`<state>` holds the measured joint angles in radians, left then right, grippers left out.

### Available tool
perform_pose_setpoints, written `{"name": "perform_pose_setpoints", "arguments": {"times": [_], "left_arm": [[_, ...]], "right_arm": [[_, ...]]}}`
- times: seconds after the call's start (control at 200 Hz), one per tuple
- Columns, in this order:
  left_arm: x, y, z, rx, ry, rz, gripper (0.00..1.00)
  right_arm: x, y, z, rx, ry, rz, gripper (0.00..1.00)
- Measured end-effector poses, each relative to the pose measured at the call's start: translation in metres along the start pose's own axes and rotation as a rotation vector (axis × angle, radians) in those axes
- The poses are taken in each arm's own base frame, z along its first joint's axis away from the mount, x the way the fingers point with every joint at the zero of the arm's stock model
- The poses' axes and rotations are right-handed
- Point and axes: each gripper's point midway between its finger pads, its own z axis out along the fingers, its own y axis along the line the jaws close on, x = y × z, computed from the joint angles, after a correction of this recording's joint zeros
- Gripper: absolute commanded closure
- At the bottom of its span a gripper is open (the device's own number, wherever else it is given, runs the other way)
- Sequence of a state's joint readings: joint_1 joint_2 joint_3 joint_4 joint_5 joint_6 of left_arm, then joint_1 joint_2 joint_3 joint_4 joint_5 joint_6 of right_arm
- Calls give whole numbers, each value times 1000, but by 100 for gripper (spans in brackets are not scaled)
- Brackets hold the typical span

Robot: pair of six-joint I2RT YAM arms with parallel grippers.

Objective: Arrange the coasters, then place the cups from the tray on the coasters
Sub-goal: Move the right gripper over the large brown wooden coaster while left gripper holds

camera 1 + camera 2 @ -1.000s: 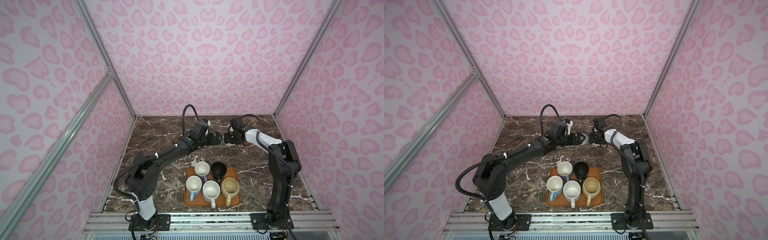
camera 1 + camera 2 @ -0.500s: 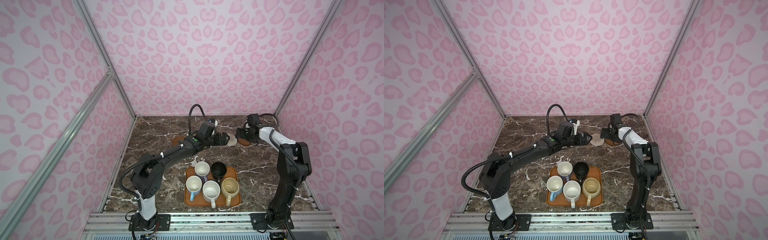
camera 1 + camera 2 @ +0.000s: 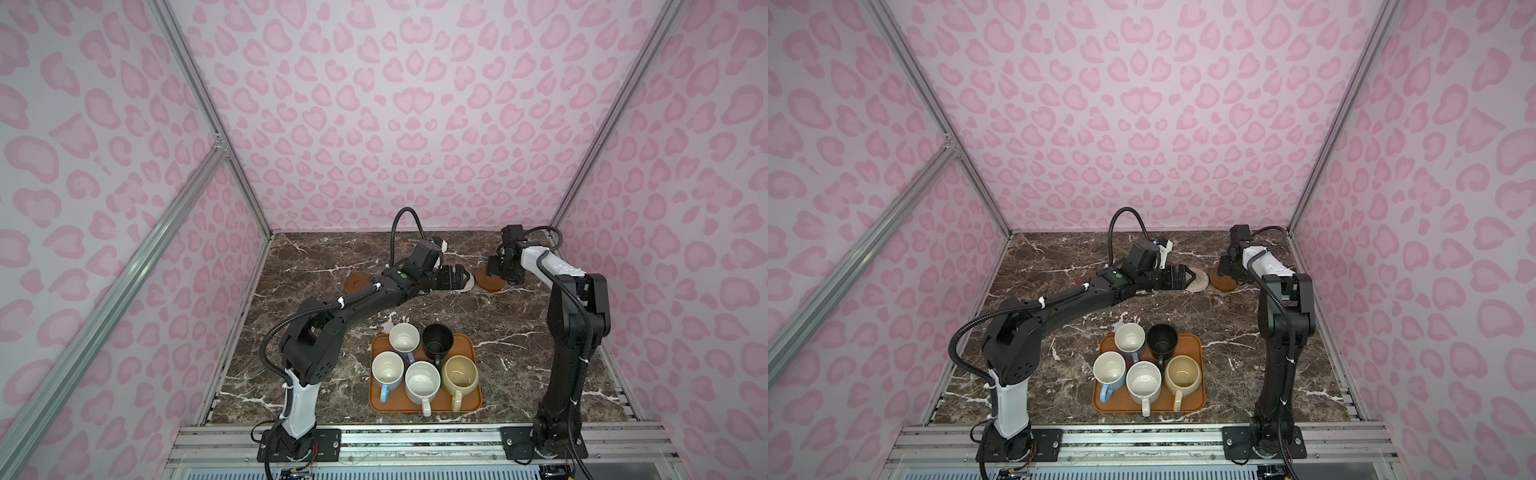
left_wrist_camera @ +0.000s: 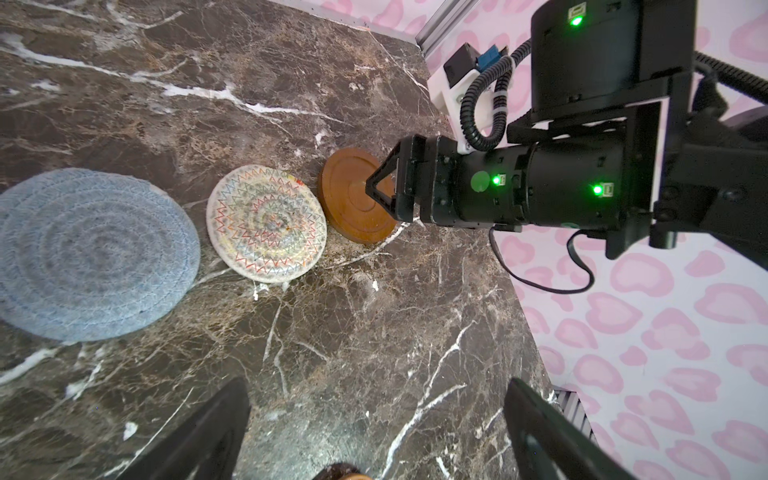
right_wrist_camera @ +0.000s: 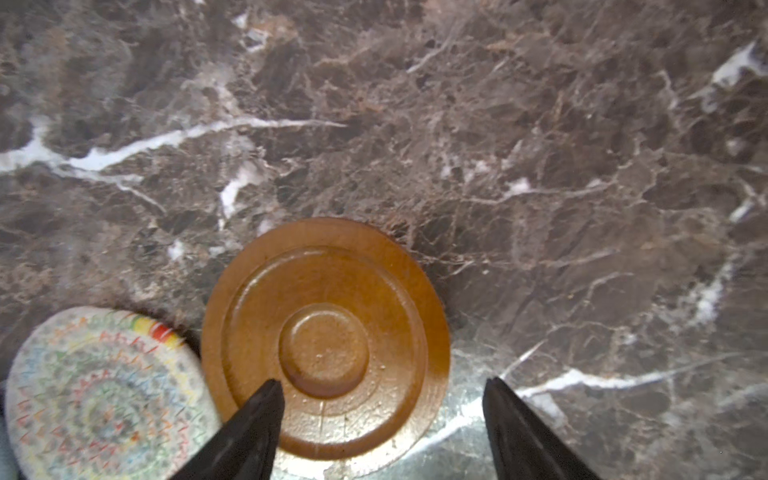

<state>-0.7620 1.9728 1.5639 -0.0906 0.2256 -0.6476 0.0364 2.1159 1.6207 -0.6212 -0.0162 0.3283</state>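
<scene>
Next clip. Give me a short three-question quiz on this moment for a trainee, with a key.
1. How many cups stand on the tray?
2. True or false: the right gripper is clamped on the brown wooden coaster.
3. In the left wrist view, which lies between the grey-blue woven coaster and the brown wooden one? A the orange woven coaster; B the cream woven coaster; C a cup.
Key: 1 five. 2 false: its jaws stand open. 3 B.
</scene>
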Motion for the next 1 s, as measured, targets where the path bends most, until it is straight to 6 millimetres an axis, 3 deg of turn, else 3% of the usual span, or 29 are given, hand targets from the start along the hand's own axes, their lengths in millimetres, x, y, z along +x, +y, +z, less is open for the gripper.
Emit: {"name": "perform_pose_setpoints", "arguments": {"times": [0.535,0.745,1.0], "left_arm": [[3,5,-6,-31,10,11,3],[2,6,-12,-44,-3,14,3],[3,8,-15,-52,-4,14,3]], "right_arm": [[20,-16,14,73,60,-13,39],[28,-19,12,75,69,-13,38],[25,-14,12,57,62,-14,29]]}}
